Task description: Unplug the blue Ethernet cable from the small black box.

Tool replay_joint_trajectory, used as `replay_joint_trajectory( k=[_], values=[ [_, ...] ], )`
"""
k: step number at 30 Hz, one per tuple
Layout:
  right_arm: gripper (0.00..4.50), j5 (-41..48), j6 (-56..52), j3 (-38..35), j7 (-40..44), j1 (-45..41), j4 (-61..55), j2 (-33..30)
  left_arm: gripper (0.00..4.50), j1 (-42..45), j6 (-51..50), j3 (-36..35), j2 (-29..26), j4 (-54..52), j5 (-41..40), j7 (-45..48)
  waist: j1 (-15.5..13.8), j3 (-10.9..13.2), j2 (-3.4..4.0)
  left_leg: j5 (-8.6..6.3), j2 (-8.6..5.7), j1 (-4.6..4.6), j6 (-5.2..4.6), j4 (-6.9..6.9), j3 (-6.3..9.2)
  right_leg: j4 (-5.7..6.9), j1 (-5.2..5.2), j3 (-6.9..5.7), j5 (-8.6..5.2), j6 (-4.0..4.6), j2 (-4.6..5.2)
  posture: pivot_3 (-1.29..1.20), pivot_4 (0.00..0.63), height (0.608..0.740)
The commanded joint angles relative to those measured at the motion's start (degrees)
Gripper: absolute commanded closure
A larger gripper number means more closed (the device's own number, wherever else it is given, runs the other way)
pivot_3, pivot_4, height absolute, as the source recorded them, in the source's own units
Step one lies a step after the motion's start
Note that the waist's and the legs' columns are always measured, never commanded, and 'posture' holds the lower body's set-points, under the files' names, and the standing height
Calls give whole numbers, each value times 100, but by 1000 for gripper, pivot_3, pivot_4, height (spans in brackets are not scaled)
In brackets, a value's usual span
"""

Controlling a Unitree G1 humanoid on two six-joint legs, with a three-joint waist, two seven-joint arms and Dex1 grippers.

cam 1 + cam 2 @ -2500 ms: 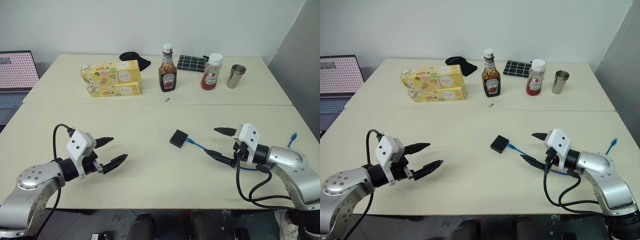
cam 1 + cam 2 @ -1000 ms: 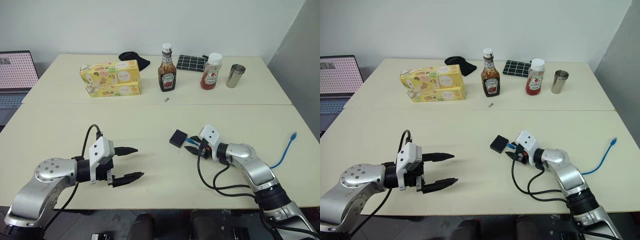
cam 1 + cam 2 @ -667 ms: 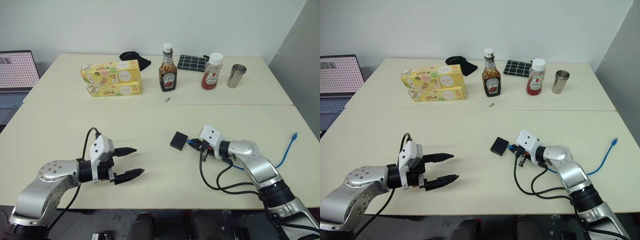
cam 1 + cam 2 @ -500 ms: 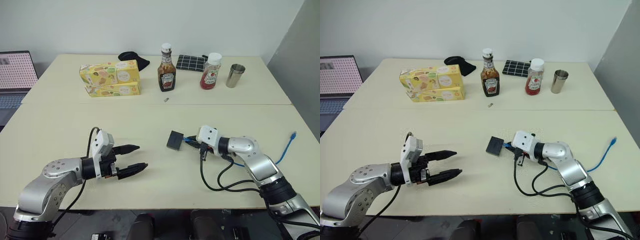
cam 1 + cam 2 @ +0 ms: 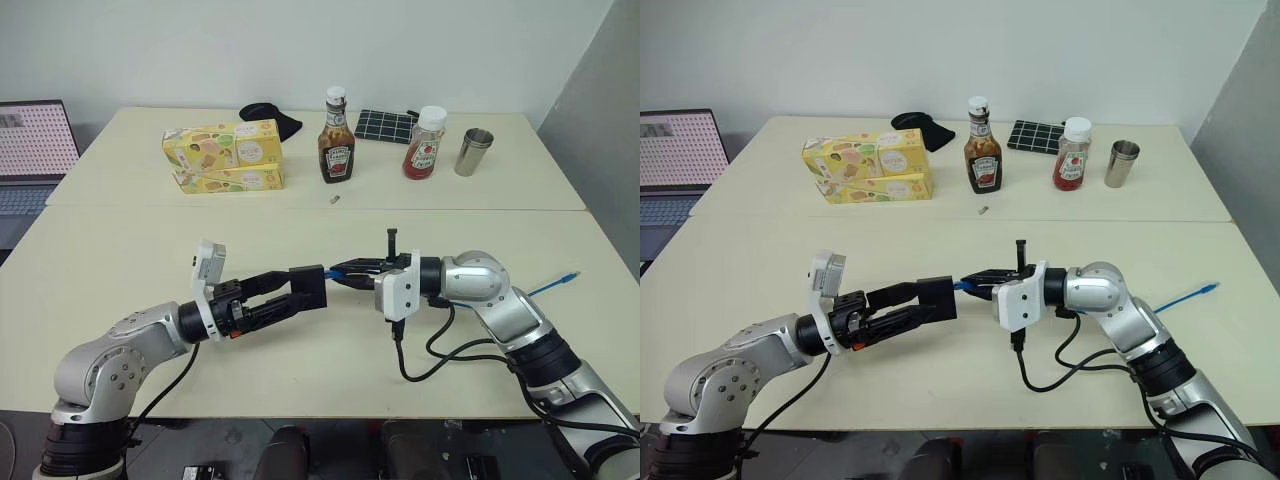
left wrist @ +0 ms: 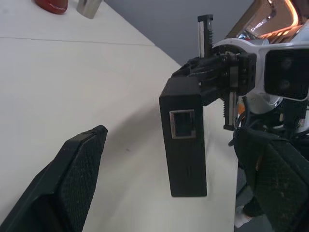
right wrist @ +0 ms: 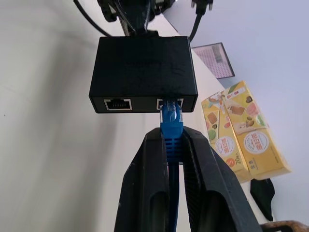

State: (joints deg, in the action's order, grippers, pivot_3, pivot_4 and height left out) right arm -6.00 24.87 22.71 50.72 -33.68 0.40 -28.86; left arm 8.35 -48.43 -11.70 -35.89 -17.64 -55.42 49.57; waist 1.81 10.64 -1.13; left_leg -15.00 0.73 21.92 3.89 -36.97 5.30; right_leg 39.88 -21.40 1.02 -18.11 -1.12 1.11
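My left pincer (image 5: pixel 300 291) reaches in level from the left with its two black fingers set apart, one either side of the small black box (image 5: pixel 309 285), and from the left wrist view I judge they bracket it without pressing yet, so my first job is to close them squarely on the box's two flat sides before anything is pulled. The box hangs above the near half of the counter (image 5: pixel 120 250), a little left of the middle of the near edge, carried at present only by the plug seated in its port. From the right, my right pincer (image 7: pixel 171 145) is clamped together on the clear-blue plug of the blue Ethernet cable (image 5: pixel 1188 296), just behind the port; the cord trails away past my right arm toward the right edge of the counter. To do this step well I should keep the box still with the left fingers, keep both wrists in one straight line, and draw the plug straight back out along the port's axis, not upward or sideways. I cannot see whether the plug's latch tab is pressed down; if it is not, pulling may drag the box out of my left fingers or strain the plug.
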Motion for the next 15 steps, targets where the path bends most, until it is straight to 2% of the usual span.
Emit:
replay_joint_trajectory(
  k=[1,14,15],
  values=[
    [4371,-6,214,-141,-77,-196,-29,41,885,83,-40,-155,0,-80,-269,76,1,0,0,0,0,0,0,0,0,0,0,0,0,0,0,0,150,740],
    [4372,-90,490,-81,-131,-137,-110,0,3700,61,29,28,-27,-95,-193,106,0,0,0,0,-1,0,0,0,0,0,0,1,0,0,1,0,150,740],
    [4372,-95,517,-73,-124,-129,-114,-7,3727,58,36,35,-33,-101,-177,121,-1,0,0,0,-2,0,0,0,0,0,0,1,0,0,1,0,150,740]
  ],
)
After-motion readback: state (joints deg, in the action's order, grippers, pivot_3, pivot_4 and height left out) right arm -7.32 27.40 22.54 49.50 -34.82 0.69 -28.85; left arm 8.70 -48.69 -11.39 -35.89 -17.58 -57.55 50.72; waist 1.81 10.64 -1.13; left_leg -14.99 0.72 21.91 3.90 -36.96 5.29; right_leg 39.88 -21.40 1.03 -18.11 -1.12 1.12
